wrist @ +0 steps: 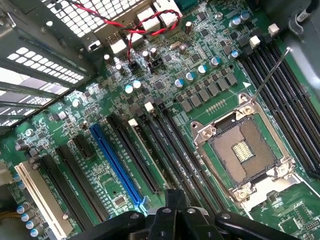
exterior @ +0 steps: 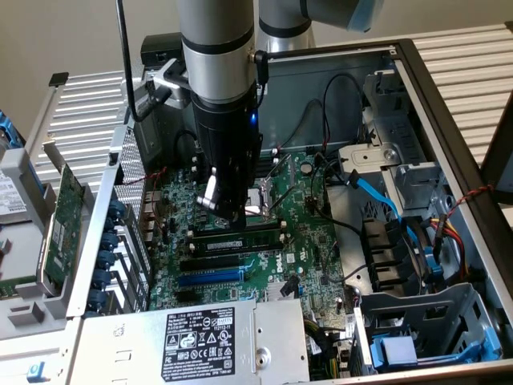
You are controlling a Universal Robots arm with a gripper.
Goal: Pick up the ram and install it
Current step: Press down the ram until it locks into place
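The gripper hangs low over the motherboard, just above the ram, which lies along a memory slot beside the CPU socket. Whether the claw is apart or together cannot be told.

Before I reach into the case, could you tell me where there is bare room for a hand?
Freest is the bare metal floor between the motherboard and the drive bays, though cables cross it. It is crowded around the gripper above the ram and by the CPU socket.
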